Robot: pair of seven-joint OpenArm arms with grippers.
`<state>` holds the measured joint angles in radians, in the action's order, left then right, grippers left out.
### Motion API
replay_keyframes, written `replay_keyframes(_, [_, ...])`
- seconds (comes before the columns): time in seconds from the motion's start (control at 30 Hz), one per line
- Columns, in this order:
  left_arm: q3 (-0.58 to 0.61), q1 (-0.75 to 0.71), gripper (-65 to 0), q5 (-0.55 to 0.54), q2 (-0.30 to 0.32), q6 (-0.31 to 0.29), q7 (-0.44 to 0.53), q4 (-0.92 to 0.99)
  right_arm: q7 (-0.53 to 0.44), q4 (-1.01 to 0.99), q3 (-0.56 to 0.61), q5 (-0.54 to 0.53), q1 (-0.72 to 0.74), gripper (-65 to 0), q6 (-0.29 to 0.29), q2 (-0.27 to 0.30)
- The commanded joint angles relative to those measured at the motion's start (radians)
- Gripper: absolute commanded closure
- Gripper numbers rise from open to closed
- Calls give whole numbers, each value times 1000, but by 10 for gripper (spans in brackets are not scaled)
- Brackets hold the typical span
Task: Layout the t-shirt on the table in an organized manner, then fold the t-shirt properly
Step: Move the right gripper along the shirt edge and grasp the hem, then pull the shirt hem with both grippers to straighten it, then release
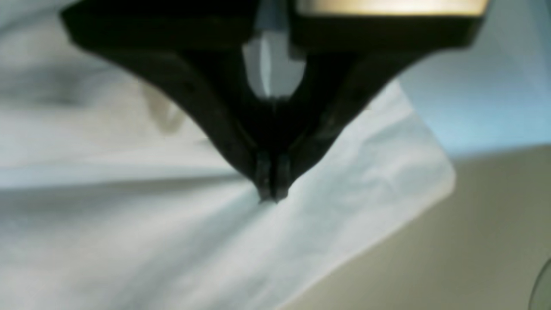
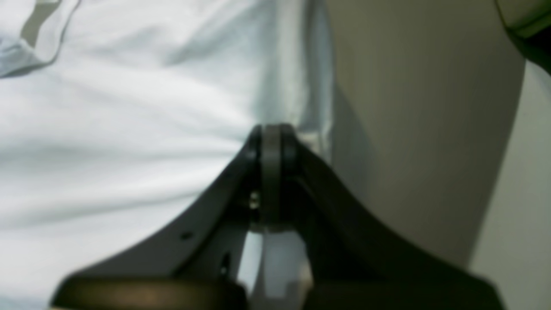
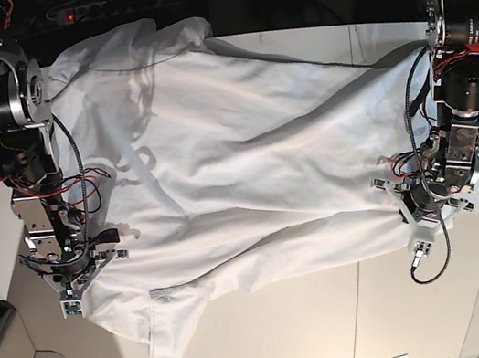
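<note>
White t-shirt (image 3: 244, 150) spans the off-white table (image 3: 277, 339), both arms' jaws clamped on it.

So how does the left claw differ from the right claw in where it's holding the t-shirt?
In the base view, the left claw sits on the picture's right, while the right claw sits on the picture's left. The left claw pinches the t-shirt a little inside its edge, with white cloth on both sides of its tips in its wrist view; the right claw pinches right at an edge, bare table beside it. Both are shut on the fabric.
</note>
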<state>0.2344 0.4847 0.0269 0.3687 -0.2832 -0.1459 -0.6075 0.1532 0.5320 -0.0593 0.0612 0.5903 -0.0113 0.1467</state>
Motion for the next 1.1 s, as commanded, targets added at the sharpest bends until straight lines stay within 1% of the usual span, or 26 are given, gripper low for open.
replay_keyframes(0.0, [-5,28,0,25,16,32,8,16,-17,16,-2,2,27,0,-7,8])
replay_keyframes(0.1, [-5,55,0,38,16,37,53,55,-18,16,-2,2,27,0,-7,8])
replay_keyframes(0.27, [-5,125,0,33,16,37,52,58,-18,16,-2,2,27,0,-8,5])
replay_keyframes(0.47, [-5,203,0,-39,16,36,52,58,-19,17,-2,2,30,0,-7,6])
replay_keyframes(0.57, [-5,226,0,-53,17,36,51,58,-23,25,-2,2,33,0,-8,6])
replay_keyframes(0.63, [-5,235,0,-55,22,36,35,58,-22,53,-2,2,33,0,-8,7])
replay_keyframes(0.73, [-5,239,0,-97,38,24,6,55,-21,120,-2,2,32,0,-8,8])
replay_keyframes(0.8, [-5,238,0,-144,58,-10,-31,41,-8,175,-2,2,32,0,-8,8])
replay_keyframes(0.87, [-5,237,0,-208,86,-78,-75,14,22,235,-2,1,32,0,-8,8])
replay_keyframes(1.0, [-21,223,0,-375,148,-255,-177,-84,140,361,-2,-35,25,0,-6,8])
replay_keyframes(1.03, [-36,215,0,-425,162,-304,-211,-112,175,396,-2,-48,20,0,8,8])
replay_keyframes(1.07, [-58,206,0,-481,171,-354,-251,-141,204,439,-2,-63,8,0,39,8])
